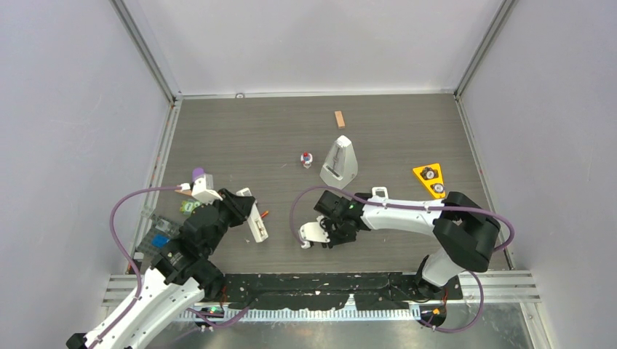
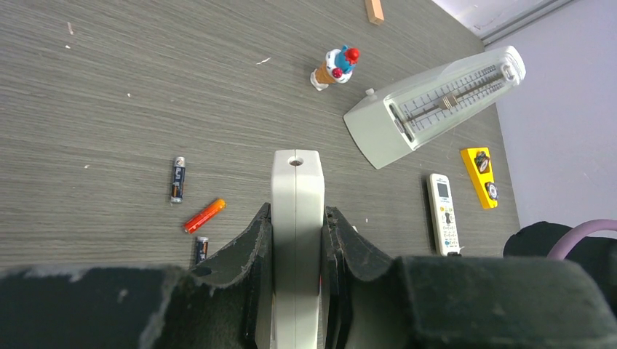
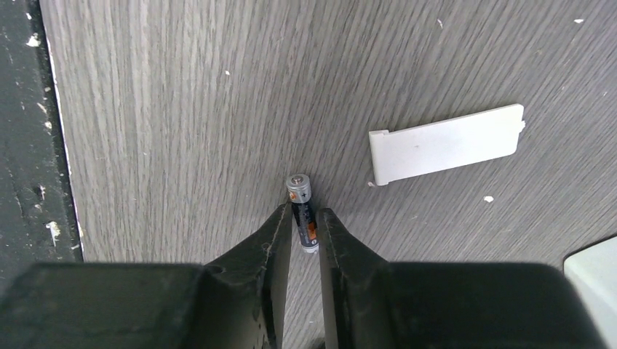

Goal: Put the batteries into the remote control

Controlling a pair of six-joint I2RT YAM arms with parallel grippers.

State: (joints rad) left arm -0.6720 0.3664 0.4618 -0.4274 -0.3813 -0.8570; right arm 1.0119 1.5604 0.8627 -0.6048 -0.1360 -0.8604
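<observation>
1. A dark grey, wood-grain worktop (image 1: 247, 131) is enclosed by pale grey walls.
2. The right claw (image 3: 301, 218) is seen open narrowly around a small dark cylindrical battery (image 3: 299, 190) with an orange band and a silver end, low over the worktop near its front edge. Whether the battery rests on the surface cannot be told.
3. Near that claw but apart from it, a flat white rectangular plastic cover (image 3: 445, 144) is laid on the worktop.
4. The left claw (image 2: 297, 211) is clamped on the long, slim white remote control (image 2: 297, 174). The remote is gripped across its width, with one end projecting past the fingertips.
5. Beside the remote, two more dark batteries (image 2: 177, 179) are seen loose on the worktop, with a thin orange-red stick (image 2: 204, 215) between them.
6. Further out are found a grey pyramid-shaped metronome (image 2: 429, 109), a shorter white remote with a display (image 2: 444, 214), a yellow wedge (image 2: 480, 177), a small toy figure (image 2: 336, 67) and a wooden block (image 2: 374, 10).
</observation>
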